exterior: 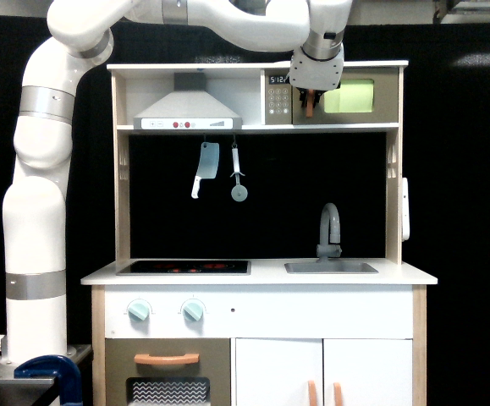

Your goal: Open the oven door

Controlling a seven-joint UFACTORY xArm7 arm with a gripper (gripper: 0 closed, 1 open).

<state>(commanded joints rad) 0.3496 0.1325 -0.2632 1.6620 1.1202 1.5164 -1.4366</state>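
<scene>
Oven door (355,96), taupe with a lime-green window, sits in the top shelf of the toy kitchen (261,296) at the exterior view's right. Its short orange handle (310,105) shows just under the gripper (314,88), which covers the door's left edge; the claw is clamped. The display (278,79) beside it reads roughly "5:12".

A black backdrop (473,211) fills the scene behind a toy kitchen unit (260,338) of white panels and pale wood uprights. Its white worktop (266,273) carries a black hob (184,267) toward the left edge and a grey sink (330,267) with faucet toward the right edge. A bright patch of light (481,59) shows at the upper right corner of the backdrop.
</scene>
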